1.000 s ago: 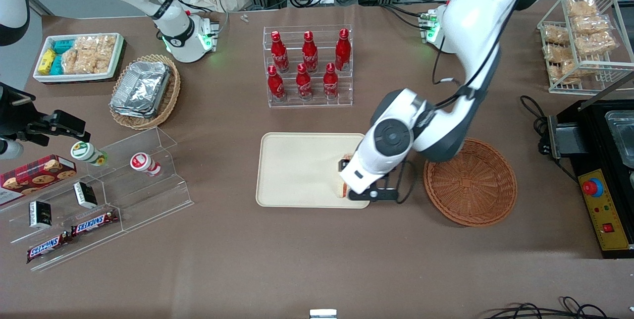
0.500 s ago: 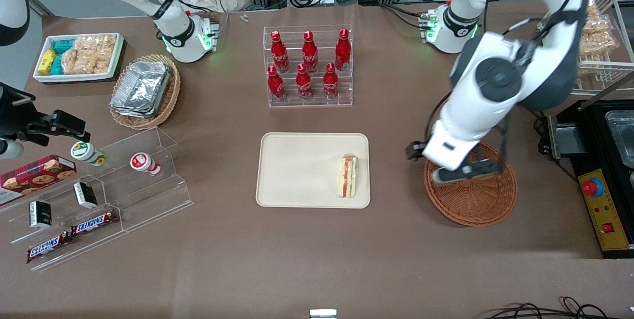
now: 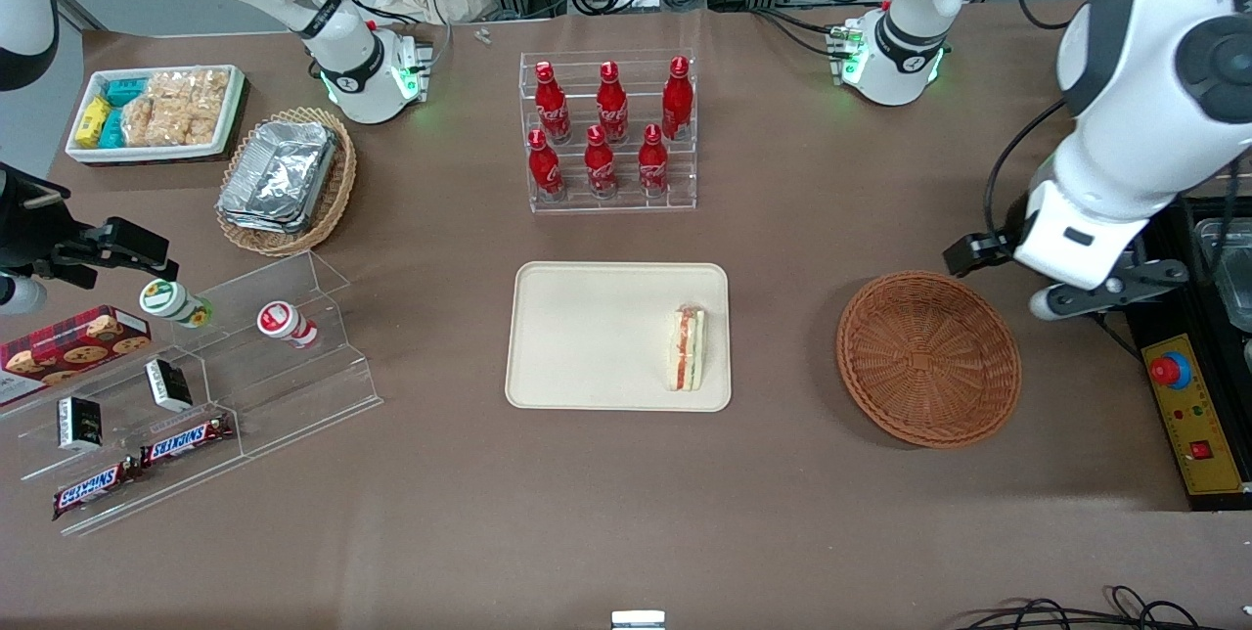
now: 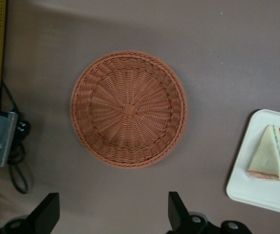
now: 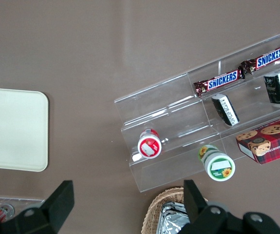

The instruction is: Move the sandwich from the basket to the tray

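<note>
The sandwich [image 3: 687, 349] lies flat on the cream tray [image 3: 587, 337], close against the tray's rim at the edge nearest the round wicker basket [image 3: 927, 357], with bare tray stretching from it toward the parked arm's end of the table. A strip of open brown tablecloth [image 3: 782, 473] separates tray and basket, and a wide band of it runs between both and the front camera. The gripper [image 4: 111, 218] hangs high above the table, off the basket toward the working arm's end of the table, over the cloth near the black box with the red emergency button [image 3: 1170, 371]; its two black fingers [image 4: 177, 211] stand wide apart with nothing between them. In the wrist view the basket sits whole and the sandwich shows on the tray's corner [image 4: 261, 183]. Farther from the front camera than the tray, a clear rack of red bottles [image 3: 608, 129] stands well apart from it. Toward the parked arm's end are a tan basket of foil containers [image 3: 284, 178] and a stepped acrylic stand [image 3: 205, 385] with Snickers bars [image 3: 186, 439].
</note>
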`<state>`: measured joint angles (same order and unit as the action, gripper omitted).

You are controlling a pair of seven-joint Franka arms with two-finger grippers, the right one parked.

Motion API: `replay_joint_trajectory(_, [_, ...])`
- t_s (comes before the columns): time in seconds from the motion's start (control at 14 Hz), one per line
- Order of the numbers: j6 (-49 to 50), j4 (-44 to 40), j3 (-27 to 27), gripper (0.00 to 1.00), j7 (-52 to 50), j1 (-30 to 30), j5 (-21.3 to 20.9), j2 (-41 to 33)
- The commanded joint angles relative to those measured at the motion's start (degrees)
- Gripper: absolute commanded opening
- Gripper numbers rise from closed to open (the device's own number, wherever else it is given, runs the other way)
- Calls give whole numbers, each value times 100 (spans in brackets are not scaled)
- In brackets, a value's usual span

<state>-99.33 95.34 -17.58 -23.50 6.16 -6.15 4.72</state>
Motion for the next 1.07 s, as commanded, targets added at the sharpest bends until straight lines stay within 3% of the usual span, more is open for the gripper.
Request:
replay_joint_trajectory(0.0, [54, 178, -62, 100, 582, 306, 78, -243])
replay_joint_trajectory(0.64, [387, -58, -44, 100, 1822, 940, 377, -235])
replay_joint_trajectory(1.0, [686, -620, 762, 100, 2480, 459, 439, 186])
